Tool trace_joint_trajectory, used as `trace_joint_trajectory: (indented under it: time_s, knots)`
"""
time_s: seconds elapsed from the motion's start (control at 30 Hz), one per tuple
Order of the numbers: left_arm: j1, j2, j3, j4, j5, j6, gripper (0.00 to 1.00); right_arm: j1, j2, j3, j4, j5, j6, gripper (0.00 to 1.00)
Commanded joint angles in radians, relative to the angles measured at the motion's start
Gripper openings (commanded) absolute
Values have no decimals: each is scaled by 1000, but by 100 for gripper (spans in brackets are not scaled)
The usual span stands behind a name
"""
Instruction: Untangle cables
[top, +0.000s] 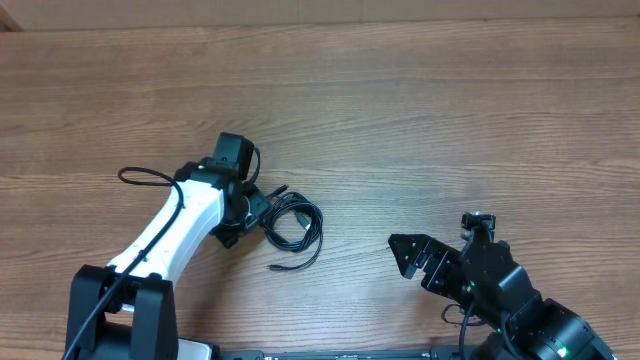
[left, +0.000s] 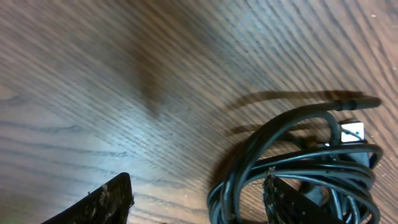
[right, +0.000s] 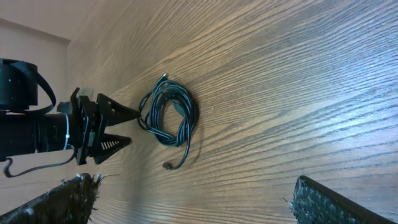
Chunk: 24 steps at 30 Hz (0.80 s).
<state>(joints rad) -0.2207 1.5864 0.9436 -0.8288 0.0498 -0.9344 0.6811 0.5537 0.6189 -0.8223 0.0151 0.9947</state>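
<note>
The cables (top: 300, 215) lie as a small coiled black bundle on the wooden table, just right of my left gripper (top: 262, 208). In the left wrist view the coil (left: 249, 149) fills the lower right, with a silvery plug (left: 352, 130) at its far side. My left gripper (left: 196, 186) is open; its right finger is above the coil's edge and its left finger is over bare table. My right gripper (top: 412, 258) is open and empty, well to the right of the bundle. The right wrist view shows the coil (right: 186, 121), one loose end trailing toward me, and the left gripper (right: 121, 127) beside it.
The wooden table (top: 420, 110) stretches far behind and to both sides. A thicker black wire (top: 145, 175) loops off the left arm's white body. My right gripper's fingers (right: 193, 183) frame bare wood.
</note>
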Motion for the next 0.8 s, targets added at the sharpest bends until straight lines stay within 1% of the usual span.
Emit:
trace_joint_trajectory:
  time_s: [0.0, 0.17, 0.27, 0.3, 0.33, 0.43, 0.6, 0.77]
  knots:
    - [2, 2, -31, 7, 13, 34, 67, -2, -4, 3, 4, 18, 0, 100]
    - [2, 3, -73, 56, 13, 34, 64, -2, -4, 3, 4, 18, 0, 100]
    - [2, 3, -99, 100, 19, 33, 61, -2, -4, 3, 4, 18, 0, 100]
    - [2, 3, -111, 112, 21, 31, 52, -2, -4, 3, 4, 18, 0, 100]
    - [2, 3, -114, 112, 21, 29, 47, -2, -4, 3, 4, 18, 0, 100]
    - [1, 3, -120, 117, 21, 29, 40, -2, -4, 3, 4, 18, 0, 100]
    - [-32, 3, -172, 192, 21, 29, 38, -2, -4, 3, 3, 18, 0, 100]
    - [-71, 3, -240, 257, 21, -10, 39, -2, -4, 3, 3, 18, 0, 100]
